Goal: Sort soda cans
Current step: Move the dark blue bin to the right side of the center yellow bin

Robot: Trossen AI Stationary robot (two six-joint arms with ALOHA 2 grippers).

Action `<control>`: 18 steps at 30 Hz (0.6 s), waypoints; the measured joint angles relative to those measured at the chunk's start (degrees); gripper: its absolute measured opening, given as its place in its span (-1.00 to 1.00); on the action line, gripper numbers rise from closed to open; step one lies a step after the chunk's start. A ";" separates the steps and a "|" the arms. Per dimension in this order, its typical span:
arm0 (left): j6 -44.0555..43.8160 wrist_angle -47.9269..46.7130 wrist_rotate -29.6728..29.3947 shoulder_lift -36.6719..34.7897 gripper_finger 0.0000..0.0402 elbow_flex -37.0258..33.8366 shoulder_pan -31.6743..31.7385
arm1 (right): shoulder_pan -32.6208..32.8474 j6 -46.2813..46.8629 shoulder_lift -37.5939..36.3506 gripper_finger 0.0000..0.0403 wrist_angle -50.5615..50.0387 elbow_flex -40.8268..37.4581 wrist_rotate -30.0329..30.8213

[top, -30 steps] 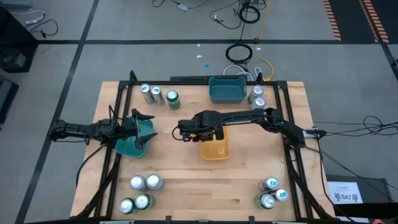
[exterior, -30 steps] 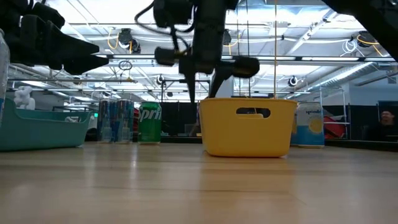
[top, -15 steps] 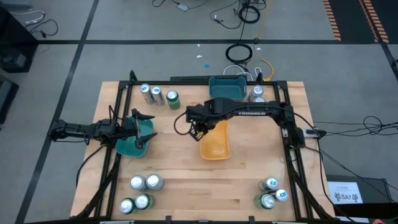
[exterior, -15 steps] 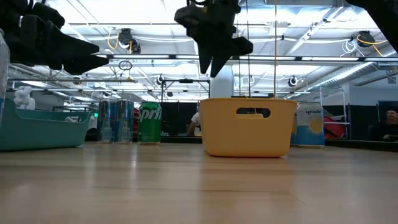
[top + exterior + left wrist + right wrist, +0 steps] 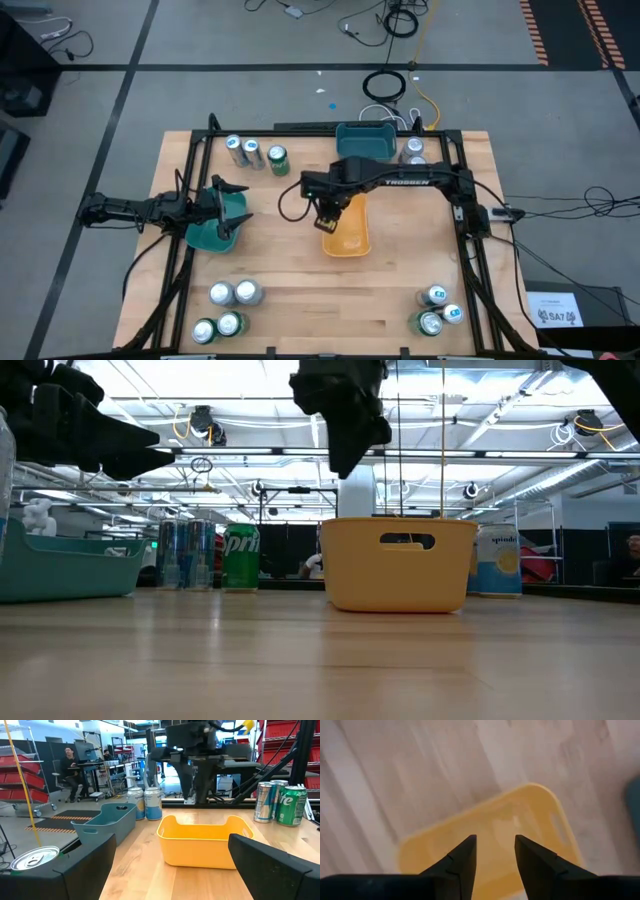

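Light falls evenly from above: the low view shows rows of bright ceiling strip lights point(image 5: 470, 435) in the room behind, and the pale wooden table top point(image 5: 290, 270) carries only faint, soft shadows. Against those lamps the dark arm parts hanging overhead read as silhouettes. The right wrist view is smeared, perhaps by motion, so the yellow rectangular plastic tray point(image 5: 490, 840) looks washed and soft-edged.

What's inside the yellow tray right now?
Nothing shows in the yellow tray: the right wrist view looks down on bare yellow floor between the right gripper jaws, which stand apart and hold nothing. The gripper covers the tray's far end in the high view.
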 joint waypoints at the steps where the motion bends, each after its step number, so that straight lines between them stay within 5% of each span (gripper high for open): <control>1: 0.00 0.00 0.00 0.00 0.96 0.00 0.01 | -0.53 -1.51 0.00 -0.30 -1.00 0.00 0.10; 11: 0.00 0.00 0.00 0.00 0.96 0.00 -0.01 | -6.06 -21.77 0.02 0.22 -2.12 0.00 3.43; 18: 0.00 0.00 0.00 0.00 0.96 -0.01 -0.01 | -12.09 -31.33 0.02 0.30 -1.40 0.00 3.27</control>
